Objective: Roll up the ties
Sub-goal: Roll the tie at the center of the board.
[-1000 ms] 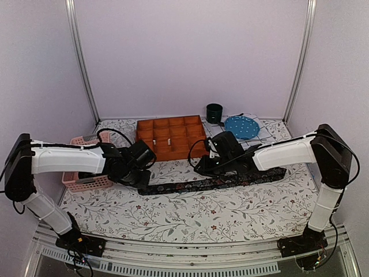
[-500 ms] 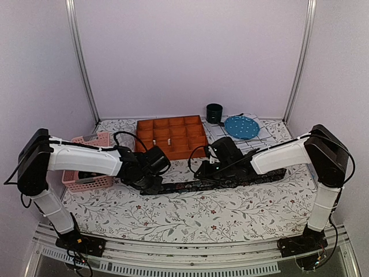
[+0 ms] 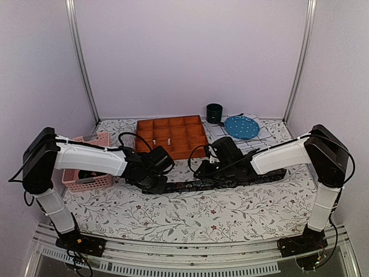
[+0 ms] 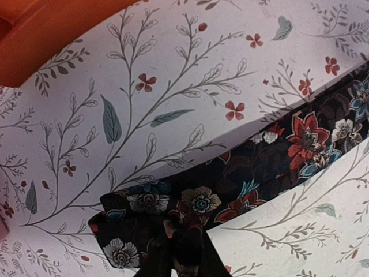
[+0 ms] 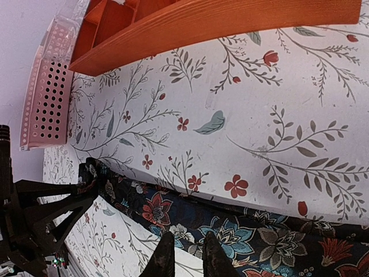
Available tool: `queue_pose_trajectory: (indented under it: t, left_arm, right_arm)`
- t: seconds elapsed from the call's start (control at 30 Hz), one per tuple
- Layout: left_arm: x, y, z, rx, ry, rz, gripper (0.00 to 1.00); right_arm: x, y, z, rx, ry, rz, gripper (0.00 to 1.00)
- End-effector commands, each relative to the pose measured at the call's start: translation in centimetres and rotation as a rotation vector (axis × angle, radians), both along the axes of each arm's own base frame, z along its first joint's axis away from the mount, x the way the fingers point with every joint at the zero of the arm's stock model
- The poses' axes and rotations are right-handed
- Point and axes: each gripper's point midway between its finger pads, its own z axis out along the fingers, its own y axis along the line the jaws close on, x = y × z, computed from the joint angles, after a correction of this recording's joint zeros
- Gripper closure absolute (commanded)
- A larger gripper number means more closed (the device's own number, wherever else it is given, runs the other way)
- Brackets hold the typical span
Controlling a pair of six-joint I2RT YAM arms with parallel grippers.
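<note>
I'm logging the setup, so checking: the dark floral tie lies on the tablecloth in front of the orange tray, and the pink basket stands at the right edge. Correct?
Not quite. The top view shows the pink basket at the left edge, not the right. The tie does lie on the tablecloth in front of the orange tray.

Tie (image 4: 271, 161) near-black with red, blue and cream flowers; tray (image 3: 173, 153) orange; basket (image 3: 86, 183) pink.
</note>
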Motion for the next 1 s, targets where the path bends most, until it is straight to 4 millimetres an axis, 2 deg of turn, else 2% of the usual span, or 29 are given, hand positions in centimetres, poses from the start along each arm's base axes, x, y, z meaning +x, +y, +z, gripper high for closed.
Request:
queue_pose_trajectory:
  t: [0.0, 0.33, 0.57, 0.8, 0.97]
  left_arm:
    - [-0.1, -1.7, -0.5, -0.033, 0.008, -0.035, 0.84]
    - [0.0, -2.4, -0.3, -0.059, 0.007, -0.042, 0.64]
    - [0.0, -2.8, 0.2, -0.09, 0.001, -0.047, 0.56]
    - [0.0, -3.2, 2.1, -0.152, -0.025, -0.04, 0.41]
    - [0.2, -2.9, 3.6, -0.177, -0.055, -0.026, 0.37]
  right_arm:
    - [-0.4, -0.1, -2.2, -0.025, 0.035, 0.003, 0.83]
    - [-0.2, -0.1, -1.3, -0.016, 0.02, 0.003, 0.83]
    - [-0.3, -0.1, -0.7, -0.008, 0.012, 0.002, 0.83]
    - [0.0, -0.1, 1.3, 0.011, -0.022, 0.002, 0.8]
    - [0.3, 0.2, 2.2, 0.014, -0.036, 0.007, 0.75]
